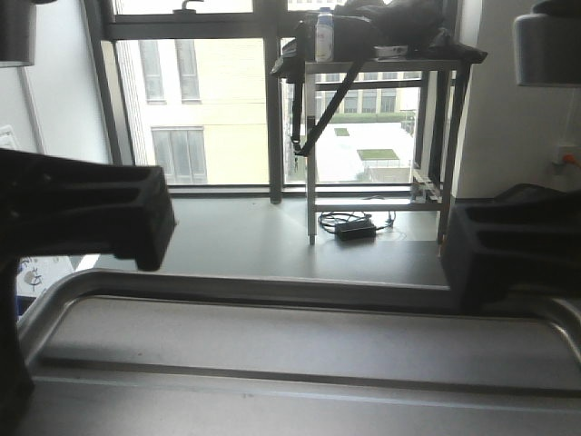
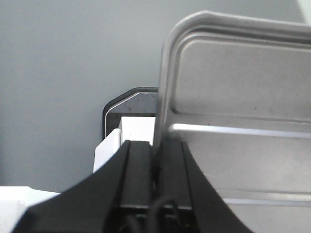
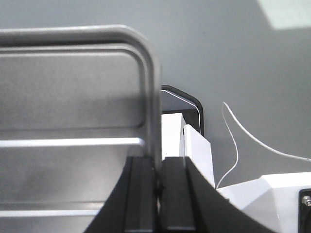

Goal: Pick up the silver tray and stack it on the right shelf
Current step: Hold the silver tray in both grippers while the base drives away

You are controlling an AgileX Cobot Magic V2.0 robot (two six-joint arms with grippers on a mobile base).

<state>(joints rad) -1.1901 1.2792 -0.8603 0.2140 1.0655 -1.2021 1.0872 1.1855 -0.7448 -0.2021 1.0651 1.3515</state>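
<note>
Both arms are holding the silver tray [image 1: 300,350] crosswise, long side running left to right.
The left gripper [image 2: 155,145] and right gripper [image 3: 159,162] are each pinching a short-end rim, equally near. Open floor [image 1: 254,236] is lying ahead, a steel stand [image 1: 381,65] beyond; the right shelf is not showing.

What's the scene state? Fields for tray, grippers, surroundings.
tray: silver tray, gripped at both ends, ridged base visible
left gripper: shut on the tray's left rim
right gripper: shut on the tray's right rim
below tray: grey floor
ahead: steel table by the windows, bottle and bag on top
</note>
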